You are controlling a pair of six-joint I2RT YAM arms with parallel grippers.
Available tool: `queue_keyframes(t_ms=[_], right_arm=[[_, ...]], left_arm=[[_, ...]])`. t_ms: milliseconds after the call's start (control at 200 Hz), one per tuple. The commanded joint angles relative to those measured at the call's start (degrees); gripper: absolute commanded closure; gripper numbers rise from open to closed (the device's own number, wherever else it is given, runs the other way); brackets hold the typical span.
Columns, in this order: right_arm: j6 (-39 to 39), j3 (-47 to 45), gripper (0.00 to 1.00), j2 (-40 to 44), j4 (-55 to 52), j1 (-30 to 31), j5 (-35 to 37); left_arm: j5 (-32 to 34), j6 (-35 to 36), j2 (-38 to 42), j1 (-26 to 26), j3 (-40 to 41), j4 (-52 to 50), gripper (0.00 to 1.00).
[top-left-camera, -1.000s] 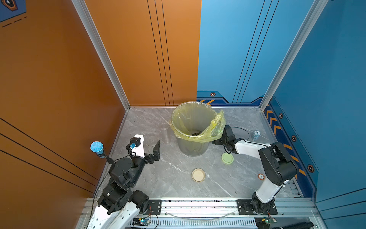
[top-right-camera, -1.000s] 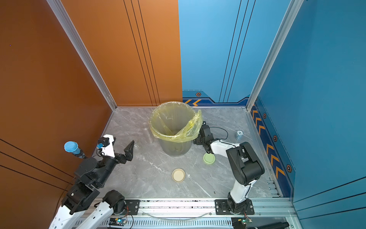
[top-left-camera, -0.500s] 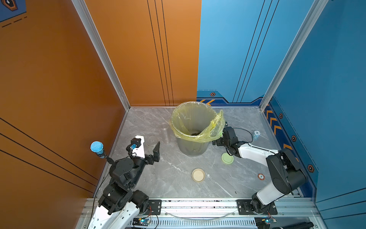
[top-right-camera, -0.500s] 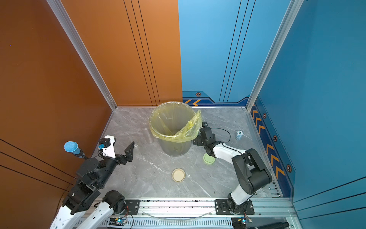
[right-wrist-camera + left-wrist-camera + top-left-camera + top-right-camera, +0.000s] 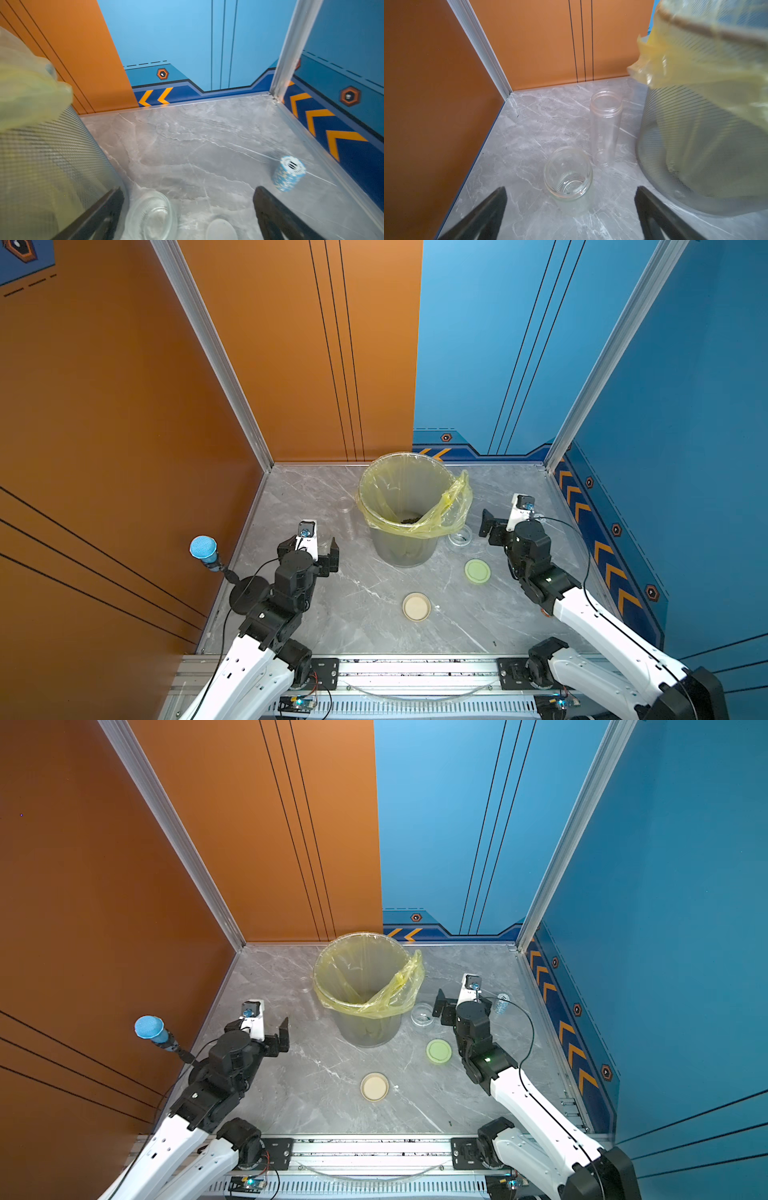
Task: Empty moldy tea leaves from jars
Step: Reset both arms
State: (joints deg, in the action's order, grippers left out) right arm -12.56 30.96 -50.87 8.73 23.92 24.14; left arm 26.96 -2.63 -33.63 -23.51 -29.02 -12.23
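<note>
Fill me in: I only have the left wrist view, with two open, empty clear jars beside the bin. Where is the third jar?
Observer: The short jar stands open on the other side of the bin, next to the right pincer.
Operator: Is it gripped?
Observer: No. That pincer is open, not closed on the jar.
Operator: Are the leaves in the bin?
Observer: Yes, a dark heap of tea leaves lies inside the yellow bag.
Operator: And the lids?
Observer: The green lid and beige lid lie flat on the table, nearer the robot than the bin.
</note>
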Motion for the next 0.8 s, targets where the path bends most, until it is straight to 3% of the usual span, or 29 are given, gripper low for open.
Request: queue_keyframes(t_ms=[0,140,240,305,566,796], right_arm=[[5.7,-6.7,0.00,5.5,4.1,-0.4,7.2],[7.3,-15.4,0.00,11.8,11.8,-3.2,8.8],[8.6,-20.3,0.00,13.3,16.1,-6.0,9.4],[8.8,-22.6,0.00,13.2,18.6,-8.1,9.9],[7.2,-25.7,0.00,3.4,29.2,-14.9,8.1],[6.9,-25.1,0.00,-5.9,37.5,-17.5,5.4]], left_arm=[[1.5,1.2,-2.6,2.8,3.2,9.7,0.02],[-3.4,0.2,-9.8,10.7,7.3,18.2,0.02],[-12.2,-2.4,-14.6,18.7,8.6,22.8,0.02],[-13.3,-1.7,-18.3,21.4,8.8,26.4,0.02],[-17.8,2.2,-35.7,22.2,8.1,38.5,0.02],[-17.8,3.8,-43.6,20.5,5.2,45.9,0.02]])
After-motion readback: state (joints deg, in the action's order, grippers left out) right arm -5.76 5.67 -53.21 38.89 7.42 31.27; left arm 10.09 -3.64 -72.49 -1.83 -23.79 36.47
